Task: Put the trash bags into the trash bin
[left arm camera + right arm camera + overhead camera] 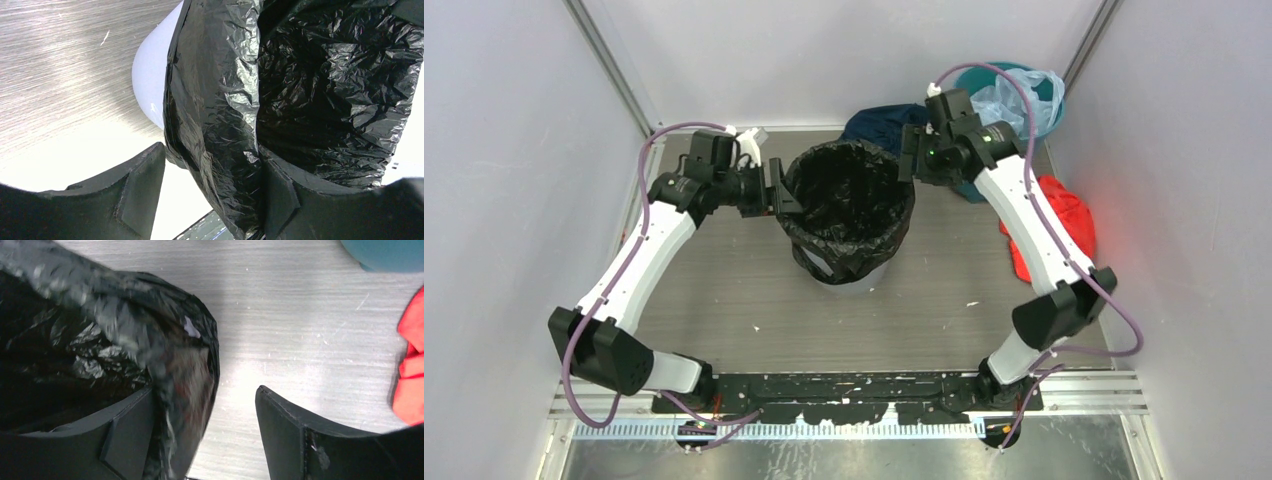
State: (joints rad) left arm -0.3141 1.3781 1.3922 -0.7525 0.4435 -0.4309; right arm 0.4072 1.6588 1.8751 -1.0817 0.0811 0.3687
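Top external view has the black trash bag [849, 205] spread open over the mouth of the light grey trash bin [876, 272] in the middle of the table [724, 300]. The bag's rim is folded down the outside, so only a sliver of grey wall shows at 5 o'clock.

The left gripper [776, 190] sits at the bin's 9 o'clock edge and the right gripper [911, 155] at 2 o'clock. In the left wrist view the jaws stand wide. The bag's folded rim is between them, against one finger [280, 200] and apart from the other. The right wrist view shows wide jaws too, with the bag's edge against one finger [127, 440] and bare table before the other.

The plastic there is blurred, and the bin's inside is lost in black.

A teal bin [1056, 95] holding a pale blue bag [1004, 100] crowds the right gripper at 1 o'clock. Red cloth [1064, 225] lies at 3 o'clock and dark blue cloth [879, 125] at 12. Bare tabletop runs from 6 to 8 o'clock.
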